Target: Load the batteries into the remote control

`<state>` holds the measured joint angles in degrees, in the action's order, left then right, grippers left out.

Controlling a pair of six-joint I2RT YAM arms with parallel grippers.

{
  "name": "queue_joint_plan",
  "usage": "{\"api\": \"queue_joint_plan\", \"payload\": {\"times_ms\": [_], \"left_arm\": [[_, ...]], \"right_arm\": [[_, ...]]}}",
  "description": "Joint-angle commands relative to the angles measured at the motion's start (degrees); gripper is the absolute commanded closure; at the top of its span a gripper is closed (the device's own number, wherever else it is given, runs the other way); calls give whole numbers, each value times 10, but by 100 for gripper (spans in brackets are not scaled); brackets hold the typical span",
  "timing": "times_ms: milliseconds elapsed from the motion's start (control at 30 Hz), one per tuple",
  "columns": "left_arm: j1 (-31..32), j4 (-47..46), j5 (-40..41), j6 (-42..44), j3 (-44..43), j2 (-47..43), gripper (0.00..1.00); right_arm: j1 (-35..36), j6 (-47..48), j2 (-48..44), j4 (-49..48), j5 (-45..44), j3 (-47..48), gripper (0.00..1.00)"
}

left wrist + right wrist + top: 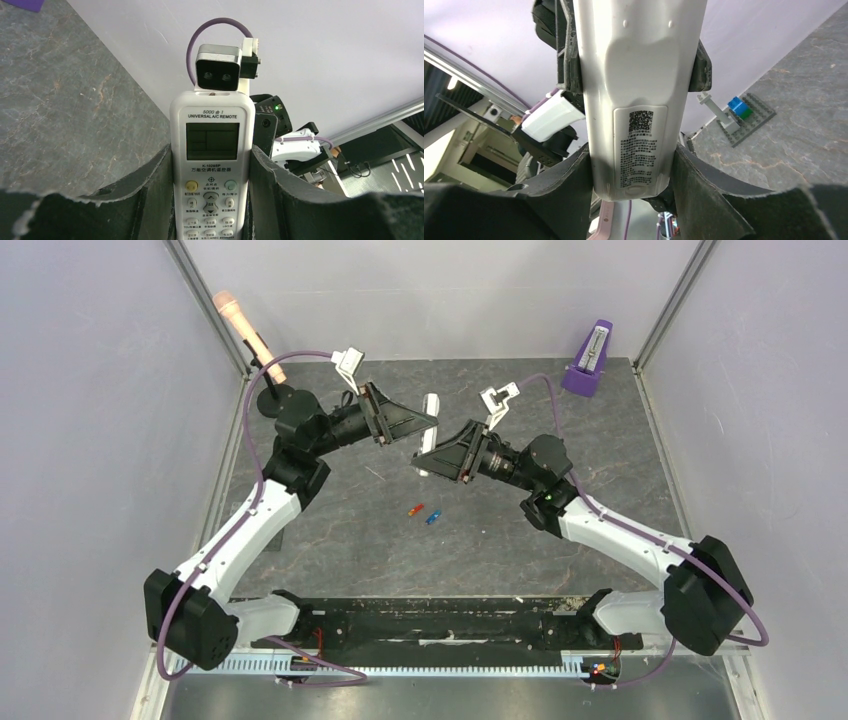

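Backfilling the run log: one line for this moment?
left gripper: shut on remote control | right gripper: shut on remote control | batteries: on table

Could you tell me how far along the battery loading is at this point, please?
Done: the remote is off the table. In hand: the left gripper and right gripper both clamp it in the air, its back facing the right wrist camera. To do: the back looks closed, and the red battery and blue battery lie loose on the table, so opening and loading remain.

Probably a robotics lab: plain white panels [90, 440] on metal posts [197, 280] box in a grey table [350, 540].
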<state>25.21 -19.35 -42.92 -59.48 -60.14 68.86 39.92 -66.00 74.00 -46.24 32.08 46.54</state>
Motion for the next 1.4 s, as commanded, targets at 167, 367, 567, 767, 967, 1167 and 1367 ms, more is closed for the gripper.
{"api": "queue_joint_plan", "payload": {"times_ms": [167,367,567,767,967,1167,1367], "left_arm": [[1,305,141,156,-92,-10,23],[1,414,158,211,-151,28,22],[2,438,168,224,-159,29,23],[2,482,186,245,-171,42,28],[10,480,177,215,-168,65,35],[11,481,188,204,-174,72,58],[12,483,174,203,-169,75,97]], "right_arm": [[13,270,-19,317,-97,93,57],[34,384,9,436,-176,158,59],[56,475,27,528,-249,197,59],[78,554,39,571,-280,228,58],[88,599,47,582,-283,239,58],[88,613,55,592,-291,243,56],[88,600,68,598,-302,254,55]]}}
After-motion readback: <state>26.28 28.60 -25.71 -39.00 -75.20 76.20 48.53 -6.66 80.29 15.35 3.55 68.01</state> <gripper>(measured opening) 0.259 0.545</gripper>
